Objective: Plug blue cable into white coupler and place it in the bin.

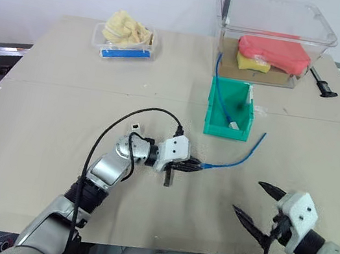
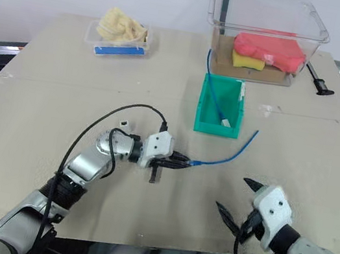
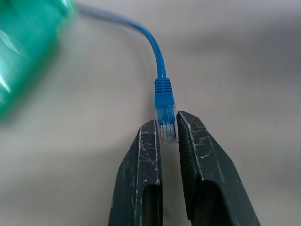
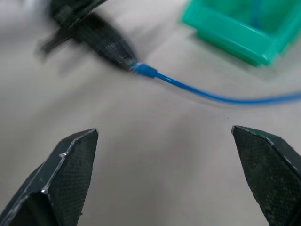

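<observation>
Your right claw [image 1: 261,201] is hanging with its fingers spread wide and holding nothing, your left claw [image 1: 193,165] is pinching the clear plug of the blue cable [image 1: 238,158], the cable is trailing away from its tips, the green bin [image 1: 229,110] is sitting just past it.

There are two claws: the left claw [image 1: 195,165] and the right claw [image 1: 254,201]. Each claw has two black fingers.

There are two blue cables: one cable [image 1: 238,157] is held in the left claw, and another cable [image 1: 221,96] hangs into the bin [image 1: 211,122]. There is one green bin.

There is one big clear tub [image 1: 276,27]. In it are one red thing [image 1: 274,52] and one yellow sponge [image 1: 252,64].

There is one small clear tray [image 1: 125,45]. There is one black tool [image 1: 322,83].
</observation>
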